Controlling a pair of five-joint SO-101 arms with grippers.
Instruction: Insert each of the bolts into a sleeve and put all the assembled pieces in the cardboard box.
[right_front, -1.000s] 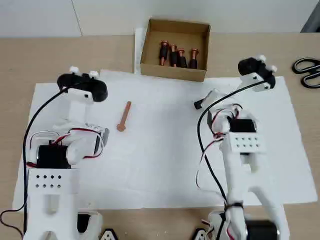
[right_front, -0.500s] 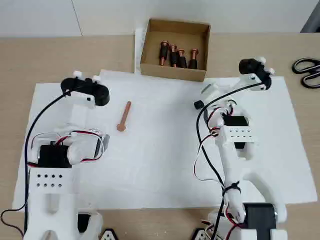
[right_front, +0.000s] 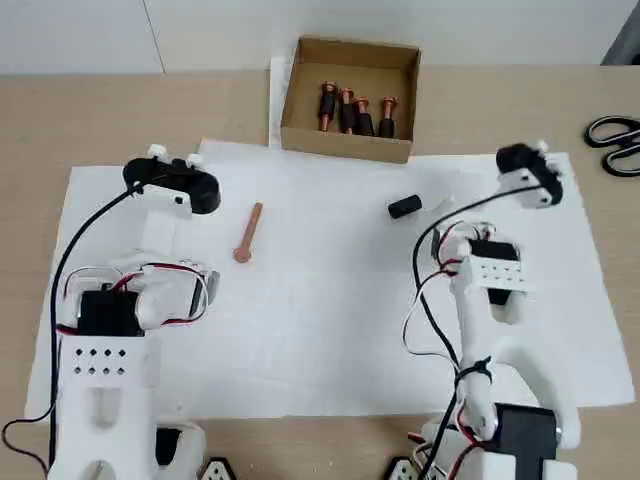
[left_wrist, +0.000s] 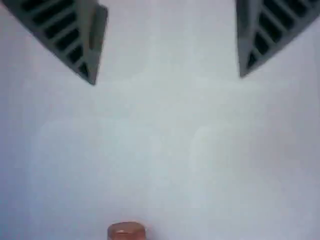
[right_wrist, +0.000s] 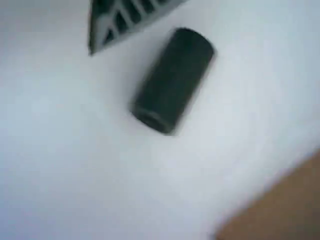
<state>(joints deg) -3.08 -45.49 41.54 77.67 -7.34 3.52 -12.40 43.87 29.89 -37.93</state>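
A copper bolt (right_front: 248, 232) lies on the white paper (right_front: 320, 320), just right of my left gripper (right_front: 172, 186). In the left wrist view that gripper (left_wrist: 167, 72) is open over bare paper, with the bolt's end (left_wrist: 126, 232) at the picture's edge. A black sleeve (right_front: 404, 207) lies loose on the paper in front of the cardboard box (right_front: 348, 143). My right gripper (right_front: 522, 172) hangs to the sleeve's right, apart from it. In the right wrist view one finger (right_wrist: 130, 17) stands beside the sleeve (right_wrist: 172, 80) without touching it. Several assembled pieces (right_front: 355, 110) lie in the box.
Scissors (right_front: 615, 140) lie on the wooden table at the far right. A corner of the cardboard box shows close to the sleeve in the right wrist view. Open paper stretches between the two arms.
My right gripper has drawn back to the right, away from the sleeve, which stays lying on the paper. The left arm shifted slightly at first, then kept still.
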